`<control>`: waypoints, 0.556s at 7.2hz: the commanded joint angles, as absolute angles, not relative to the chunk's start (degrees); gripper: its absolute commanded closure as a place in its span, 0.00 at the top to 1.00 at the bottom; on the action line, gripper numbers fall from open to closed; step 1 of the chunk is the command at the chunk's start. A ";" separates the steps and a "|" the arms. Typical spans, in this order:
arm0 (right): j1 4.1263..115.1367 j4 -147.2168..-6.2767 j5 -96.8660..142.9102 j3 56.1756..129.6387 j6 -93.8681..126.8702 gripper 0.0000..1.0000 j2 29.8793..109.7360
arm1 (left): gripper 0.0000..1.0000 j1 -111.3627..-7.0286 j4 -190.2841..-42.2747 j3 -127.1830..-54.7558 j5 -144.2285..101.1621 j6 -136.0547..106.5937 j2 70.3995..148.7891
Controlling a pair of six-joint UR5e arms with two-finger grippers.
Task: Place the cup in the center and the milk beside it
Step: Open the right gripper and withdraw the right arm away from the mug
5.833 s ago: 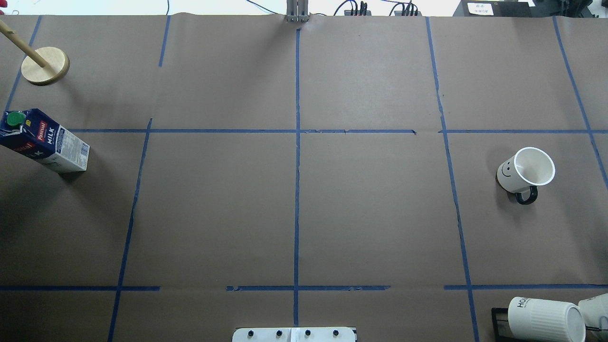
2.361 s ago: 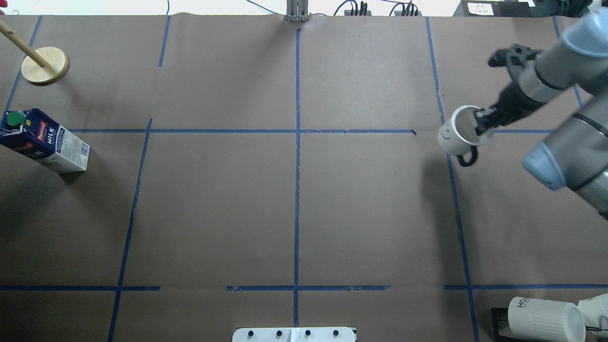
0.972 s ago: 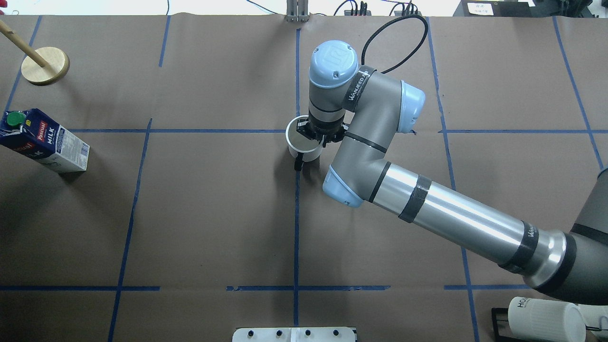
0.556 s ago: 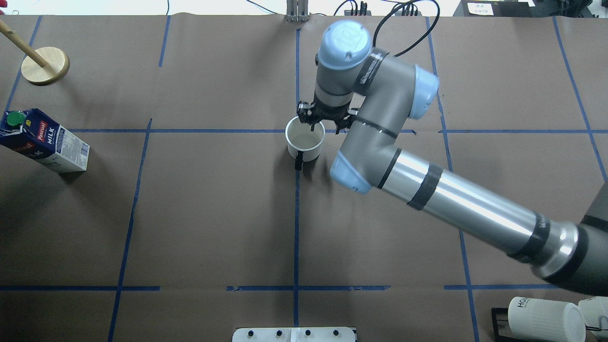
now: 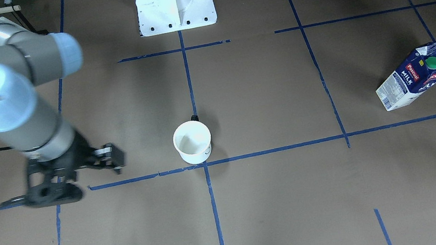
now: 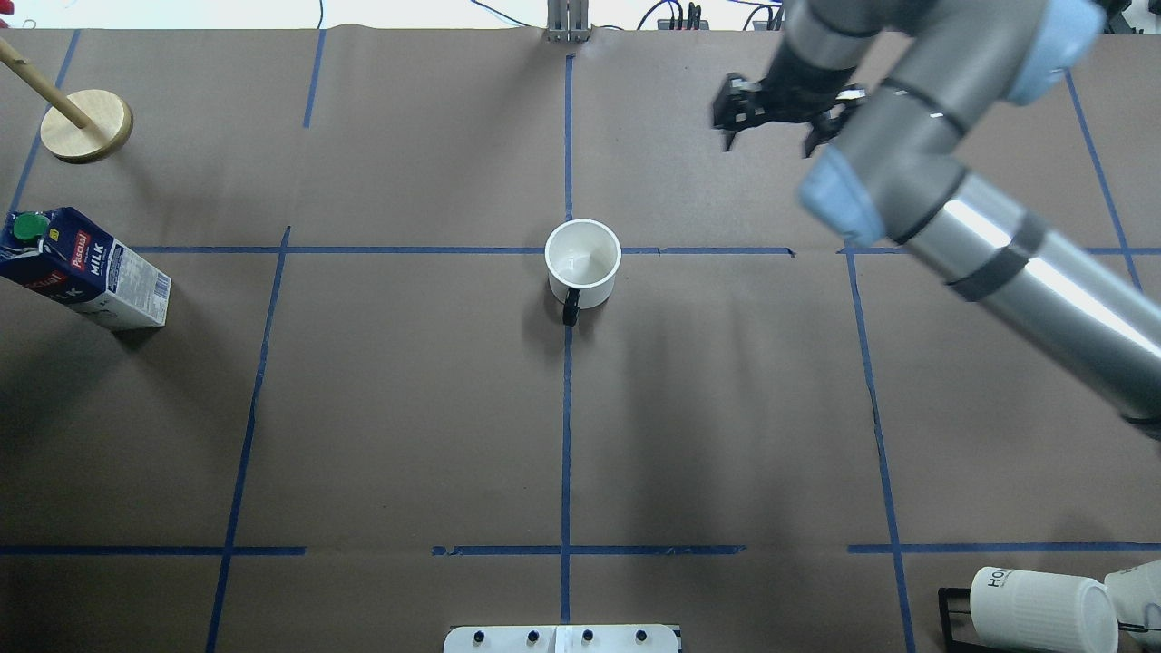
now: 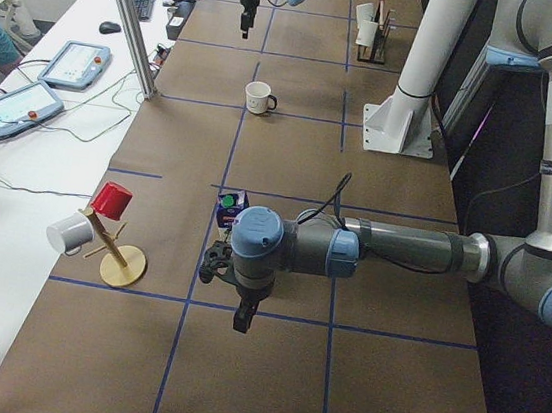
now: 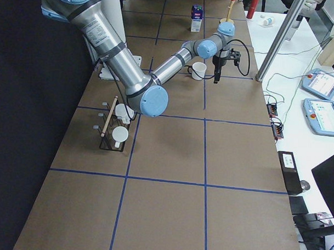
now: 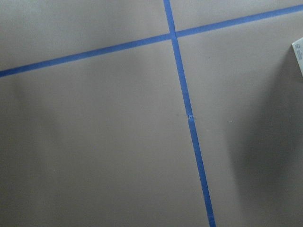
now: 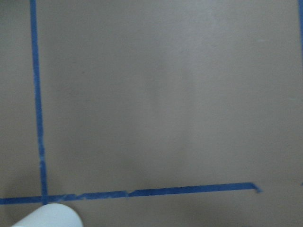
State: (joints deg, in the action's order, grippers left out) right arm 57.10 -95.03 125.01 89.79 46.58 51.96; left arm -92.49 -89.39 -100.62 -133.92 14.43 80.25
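**Overhead view, left to right.** The counter (image 6: 408,408) is covered in brown paper and divided into sections by blue tape lines. At the far left stands a round wooden stand (image 6: 86,125). Nearer the robot is the milk (image 6: 82,269), upright at the counter's left edge. In the middle the cup (image 6: 582,263) stands upright at the center (image 5: 205,164), handle toward the robot, well apart from the milk. Over the far right section hangs the right end effector (image 6: 766,136), fingers spread wide and holding nothing. At the lower right, ribbed mugs (image 6: 1043,609) sit on a rack.

**Side view.** The left end effector (image 7: 242,321) hangs near the milk; whether it is open or closed cannot be told. Along the counter's far side runs a white bench (image 7: 53,139) carrying tablets (image 7: 74,63).
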 commanded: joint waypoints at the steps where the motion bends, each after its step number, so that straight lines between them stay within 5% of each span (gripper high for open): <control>1: 67.72 -96.59 129.97 95.26 25.41 0.99 64.63 | 1.00 -92.46 -96.20 -99.94 -133.51 14.24 80.86; 4: 78.63 -95.80 132.63 96.50 -1.39 1.00 80.98 | 1.00 -91.32 -97.65 -96.96 -140.92 13.98 86.66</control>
State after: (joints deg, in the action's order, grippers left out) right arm 74.25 -96.19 131.93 96.18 10.02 73.97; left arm -91.72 -97.62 -98.33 -136.19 14.04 84.85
